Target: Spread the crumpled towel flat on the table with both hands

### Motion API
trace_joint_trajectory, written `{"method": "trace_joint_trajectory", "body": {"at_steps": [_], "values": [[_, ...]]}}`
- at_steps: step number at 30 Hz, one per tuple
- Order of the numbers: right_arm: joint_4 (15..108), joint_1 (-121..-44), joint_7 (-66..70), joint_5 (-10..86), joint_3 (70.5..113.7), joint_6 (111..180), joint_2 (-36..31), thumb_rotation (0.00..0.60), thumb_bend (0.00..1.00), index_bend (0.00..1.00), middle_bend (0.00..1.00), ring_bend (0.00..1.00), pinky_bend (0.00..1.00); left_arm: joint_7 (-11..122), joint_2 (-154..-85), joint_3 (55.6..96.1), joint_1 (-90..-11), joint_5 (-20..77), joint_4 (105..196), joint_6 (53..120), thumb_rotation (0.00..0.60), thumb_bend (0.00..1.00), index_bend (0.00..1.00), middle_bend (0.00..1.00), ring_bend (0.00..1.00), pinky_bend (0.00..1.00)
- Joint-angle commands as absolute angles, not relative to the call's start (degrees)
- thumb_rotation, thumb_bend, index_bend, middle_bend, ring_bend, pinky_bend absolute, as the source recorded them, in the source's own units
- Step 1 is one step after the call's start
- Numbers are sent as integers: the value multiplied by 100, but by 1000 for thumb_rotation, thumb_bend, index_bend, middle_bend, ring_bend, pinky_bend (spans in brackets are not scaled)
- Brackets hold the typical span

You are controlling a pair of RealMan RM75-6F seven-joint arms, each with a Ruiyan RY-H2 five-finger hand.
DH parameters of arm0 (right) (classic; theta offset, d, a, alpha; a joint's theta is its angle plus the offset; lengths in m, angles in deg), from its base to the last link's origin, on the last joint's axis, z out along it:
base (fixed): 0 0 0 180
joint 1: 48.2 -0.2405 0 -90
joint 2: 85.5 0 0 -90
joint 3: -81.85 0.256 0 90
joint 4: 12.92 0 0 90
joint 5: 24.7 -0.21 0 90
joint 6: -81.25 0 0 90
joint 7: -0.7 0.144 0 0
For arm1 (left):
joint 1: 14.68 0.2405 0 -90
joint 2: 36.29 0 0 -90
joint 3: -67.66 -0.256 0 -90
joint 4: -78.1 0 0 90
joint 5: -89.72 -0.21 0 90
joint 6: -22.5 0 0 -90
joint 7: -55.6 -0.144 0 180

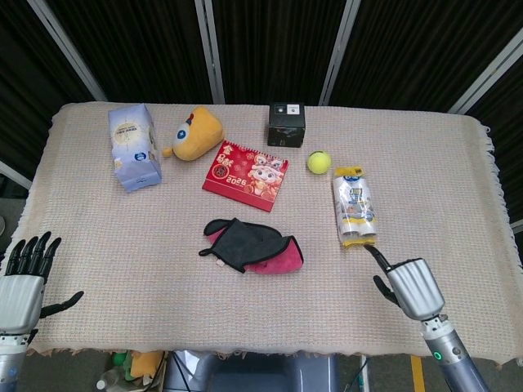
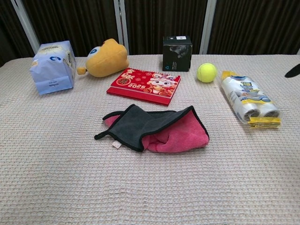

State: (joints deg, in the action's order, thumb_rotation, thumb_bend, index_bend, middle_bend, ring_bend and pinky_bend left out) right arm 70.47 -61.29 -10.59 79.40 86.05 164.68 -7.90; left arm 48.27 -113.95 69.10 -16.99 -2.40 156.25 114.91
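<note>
From the head view I see the crumpled towel [image 1: 251, 246], grey over pink, lying mid-table, below the red calendar [image 1: 245, 175]. My left hand [image 1: 22, 280] sits off the near-left edge, fingers spread, holding nothing. My right hand [image 1: 413, 286] is over the near-right table, one finger pointing; I can't tell how the others lie.

In the chest view the towel [image 2: 154, 129] lies untouched, well left of the wipes pack [image 2: 249, 100]; a dark fingertip [image 2: 293, 71] shows at the right edge.

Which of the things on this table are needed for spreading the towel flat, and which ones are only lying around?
For the job:
towel, crumpled, grey side over pink
left robot hand, at the near table edge, holding nothing
right robot hand, near the table's front right, holding nothing

Just lying about:
tissue pack
yellow plush toy
red calendar
black box
tennis ball
wrapped pack
</note>
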Motion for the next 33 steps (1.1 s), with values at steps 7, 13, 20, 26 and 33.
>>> {"method": "trace_joint_trajectory", "body": {"at_steps": [7,13,20,26,33], "values": [[7523,-6751,-1883,7545,8909,15540,-352,600,388,344,999,1000,1000,4833,-11451,6914,-1732,-217,15572,11450,600,0,0,0,0,0],[7397,-7028,-2233,7273,8956,15169,173,600,387,359,999,1000,1000,4919,-11273,6909,-1759,-256,15752,11455,600,0,0,0,0,0],[7109,-7279,-2586,7023,9066,14999,703,600,388,362,999,1000,1000,4850,-11123,6914,-1764,-263,16012,11470,600,0,0,0,0,0],[6901,-7413,-2735,6904,9123,15049,1042,600,387,379,999,1000,1000,4812,-11102,6923,-1784,-209,16066,11407,600,0,0,0,0,0],[6569,-7533,-2652,6789,9127,15095,1363,600,388,379,999,1000,1000,4813,-11174,6950,-1815,-47,15905,11256,600,0,0,0,0,0]]}}
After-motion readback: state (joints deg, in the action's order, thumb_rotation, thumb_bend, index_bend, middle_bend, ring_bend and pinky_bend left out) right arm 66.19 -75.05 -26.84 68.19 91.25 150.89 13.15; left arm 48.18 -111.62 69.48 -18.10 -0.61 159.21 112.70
